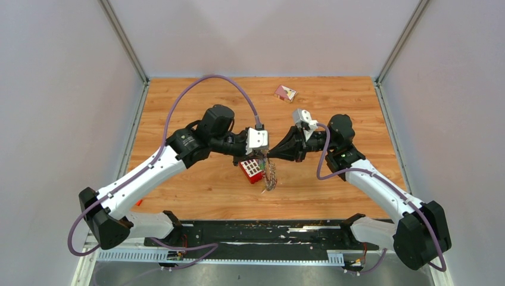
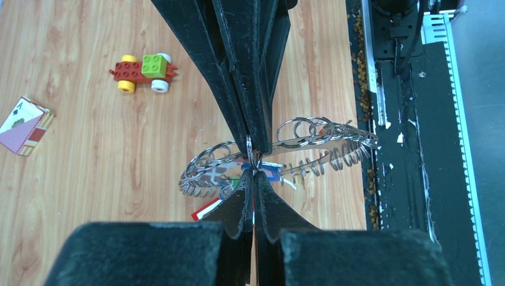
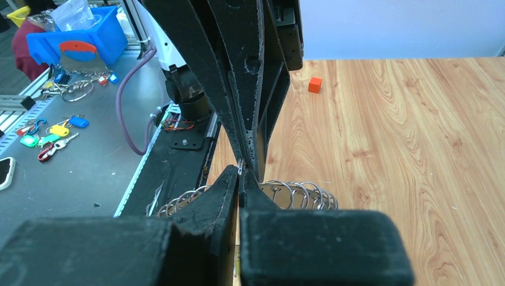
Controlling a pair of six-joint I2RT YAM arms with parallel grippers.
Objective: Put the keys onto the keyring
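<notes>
Closest in the left wrist view, the left tool (image 2: pixel 254 182) has its fingers pressed fully together. Their tips sit at a small wire loop on the rim of the keyring (image 2: pixel 333 146), but I cannot tell whether they pinch that loop or a key. Tip to tip with it, the right tool (image 2: pixel 256 142) is clamped tight on the keyring, which hangs above the counter (image 2: pixel 89 179) between the two tools. The keys (image 2: pixel 271 173), one with a blue tag, sit just under the ring beside the left tool's tips. A toy car (image 2: pixel 143 71) and a card pack (image 2: pixel 24 125) lie on the counter well away from both tools.
</notes>
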